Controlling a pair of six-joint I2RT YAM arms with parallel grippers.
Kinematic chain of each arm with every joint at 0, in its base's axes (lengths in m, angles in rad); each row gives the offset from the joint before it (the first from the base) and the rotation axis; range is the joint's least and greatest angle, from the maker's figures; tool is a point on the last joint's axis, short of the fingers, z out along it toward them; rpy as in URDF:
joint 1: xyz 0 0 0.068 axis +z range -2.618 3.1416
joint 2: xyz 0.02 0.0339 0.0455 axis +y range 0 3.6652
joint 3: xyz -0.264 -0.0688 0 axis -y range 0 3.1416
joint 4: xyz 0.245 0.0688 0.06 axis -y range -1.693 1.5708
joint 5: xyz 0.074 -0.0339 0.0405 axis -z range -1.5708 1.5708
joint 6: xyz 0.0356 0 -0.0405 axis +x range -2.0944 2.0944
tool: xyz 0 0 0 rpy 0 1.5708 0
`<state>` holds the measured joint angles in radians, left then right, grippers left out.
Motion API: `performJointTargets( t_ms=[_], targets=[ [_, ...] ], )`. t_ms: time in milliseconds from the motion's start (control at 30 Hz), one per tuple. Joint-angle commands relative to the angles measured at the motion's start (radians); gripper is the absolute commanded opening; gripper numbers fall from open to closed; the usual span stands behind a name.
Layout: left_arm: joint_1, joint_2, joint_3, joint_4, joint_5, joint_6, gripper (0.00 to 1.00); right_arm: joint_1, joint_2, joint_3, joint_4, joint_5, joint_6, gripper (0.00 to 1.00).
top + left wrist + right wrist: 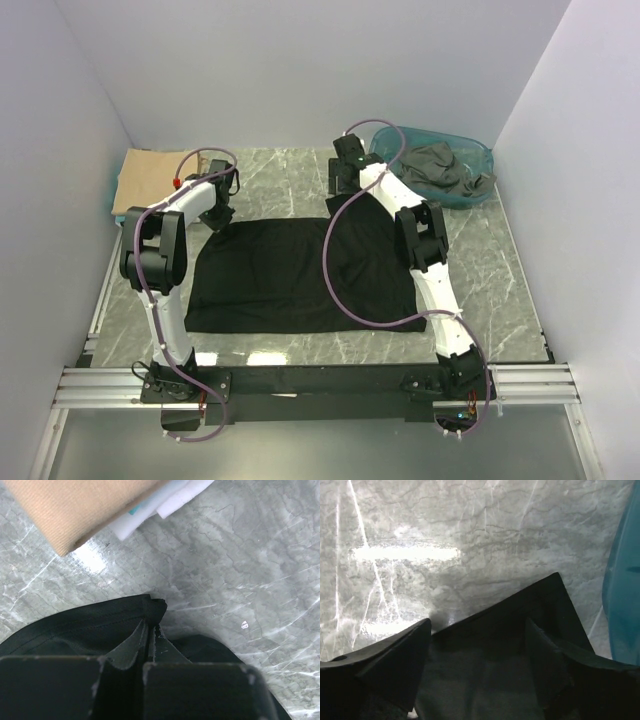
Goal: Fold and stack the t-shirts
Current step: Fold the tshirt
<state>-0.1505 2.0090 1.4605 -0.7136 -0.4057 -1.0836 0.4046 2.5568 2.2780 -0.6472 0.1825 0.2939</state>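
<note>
One black shirt (270, 280) lies flat, roughly rectangular, mid-frame on the marbled worktop (500, 290). Left jaws pinch its soft upper-left corner; right jaws stand apart over a pointed upper-edge corner.

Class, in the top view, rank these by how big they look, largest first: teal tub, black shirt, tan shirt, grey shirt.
1. black shirt, spread flat
2. tub
3. tan shirt, folded
4. grey shirt, crumpled
</note>
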Motion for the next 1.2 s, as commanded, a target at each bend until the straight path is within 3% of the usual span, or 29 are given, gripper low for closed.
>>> performJointTargets(
  t_ms=[0,133,267,367,500,567,900,1167],
  targets=[
    [-0.006,-0.056,-0.002,0.014,0.002,0.016,0.01,-0.013,0.006,0.018,-0.072,-0.029,0.017,0.79],
    [-0.006,-0.059,-0.002,0.006,-0.013,0.014,0.01,-0.013,0.008,0.008,-0.094,-0.021,0.030,0.65],
    [-0.006,-0.067,-0.006,0.000,-0.025,0.010,0.01,-0.012,-0.020,-0.021,-0.085,-0.006,0.047,0.41],
    [-0.006,-0.075,-0.008,0.006,-0.016,0.013,0.01,-0.012,-0.050,-0.049,-0.060,-0.005,0.053,0.28],
    [-0.006,-0.084,-0.022,0.026,0.013,0.011,0.01,-0.010,-0.092,-0.078,-0.022,-0.005,0.045,0.20],
    [-0.006,-0.098,-0.035,0.032,0.011,0.004,0.01,-0.009,-0.119,-0.104,0.001,0.000,0.047,0.00],
    [-0.006,-0.174,-0.114,0.071,0.011,-0.006,0.01,0.016,-0.412,-0.492,0.280,0.040,0.077,0.00],
    [-0.008,-0.265,-0.213,0.114,0.031,-0.019,0.01,0.030,-0.633,-0.767,0.380,0.037,0.088,0.00]
  ],
)
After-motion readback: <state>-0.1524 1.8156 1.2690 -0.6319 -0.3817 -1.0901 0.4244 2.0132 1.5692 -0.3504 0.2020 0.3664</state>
